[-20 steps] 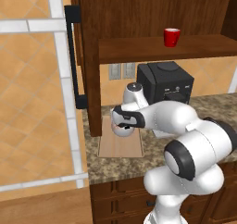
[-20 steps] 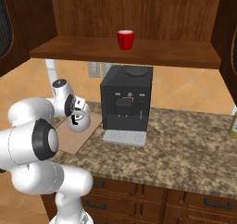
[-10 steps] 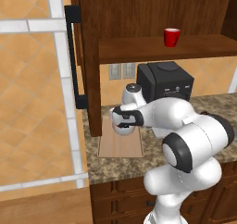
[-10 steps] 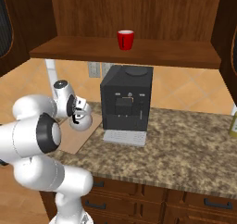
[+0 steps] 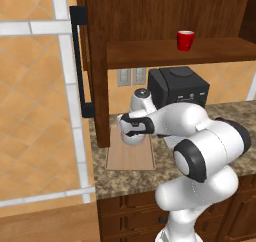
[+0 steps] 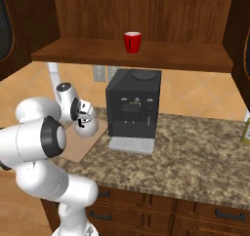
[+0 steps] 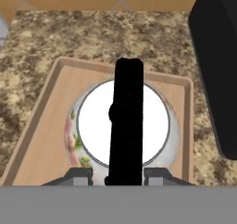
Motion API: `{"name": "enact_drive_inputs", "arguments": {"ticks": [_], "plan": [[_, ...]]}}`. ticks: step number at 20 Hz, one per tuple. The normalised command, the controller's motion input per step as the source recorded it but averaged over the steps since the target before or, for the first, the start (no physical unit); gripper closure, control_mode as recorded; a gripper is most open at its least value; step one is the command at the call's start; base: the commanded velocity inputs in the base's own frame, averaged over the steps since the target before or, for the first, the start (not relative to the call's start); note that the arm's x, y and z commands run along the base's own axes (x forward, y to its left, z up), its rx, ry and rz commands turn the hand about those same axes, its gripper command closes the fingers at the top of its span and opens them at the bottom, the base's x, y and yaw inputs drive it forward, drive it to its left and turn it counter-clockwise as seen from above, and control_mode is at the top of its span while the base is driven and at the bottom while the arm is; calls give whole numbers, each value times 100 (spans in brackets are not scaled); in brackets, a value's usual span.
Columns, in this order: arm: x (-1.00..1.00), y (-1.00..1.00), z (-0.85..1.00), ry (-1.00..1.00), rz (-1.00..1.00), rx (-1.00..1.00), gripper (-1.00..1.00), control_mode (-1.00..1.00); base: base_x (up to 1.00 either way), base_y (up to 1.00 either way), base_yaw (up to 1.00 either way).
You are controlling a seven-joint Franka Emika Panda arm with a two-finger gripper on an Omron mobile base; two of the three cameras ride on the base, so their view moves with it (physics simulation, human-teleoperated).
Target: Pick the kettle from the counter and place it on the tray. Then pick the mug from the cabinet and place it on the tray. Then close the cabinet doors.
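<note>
The white kettle (image 7: 148,121) stands on the tan tray (image 7: 41,130), at the tray's far end, on the granite counter (image 5: 125,178). My gripper (image 7: 119,176) hangs straight above it, open, its fingertips (image 7: 78,174) on either side of the black arched handle (image 7: 126,107) with small gaps. From the base views the kettle (image 5: 132,137) (image 6: 87,128) sits under the gripper (image 5: 131,126) (image 6: 84,118) on the tray (image 5: 131,158) (image 6: 78,145). The red mug (image 5: 185,40) (image 6: 132,41) stands on the shelf of the open cabinet (image 5: 165,53).
A black coffee machine (image 5: 180,88) (image 6: 133,108) stands just right of the tray. The left cabinet door (image 5: 77,61) is swung open beside the arm; door panels (image 6: 246,40) show at the edges. A yellowish bottle (image 6: 246,130) stands far right on the counter.
The fingers are still open around the kettle's handle. The arm and kettle have hardly moved.
</note>
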Motion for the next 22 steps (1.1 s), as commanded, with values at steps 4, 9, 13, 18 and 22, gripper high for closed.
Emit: {"name": "enact_drive_inputs", "arguments": {"ticks": [4,9,13,18,22], "plan": [[-5,0,12,-17,0,0,-100,-100,0,0,0],[-31,-4,41,-19,0,2,-100,-100,0,0,0],[-44,-4,50,-1,0,11,-100,-100,0,0,0],[-45,-7,55,0,0,7,-100,-100,0,0,0],[-51,-13,59,0,1,0,-100,-100,0,0,0]]}}
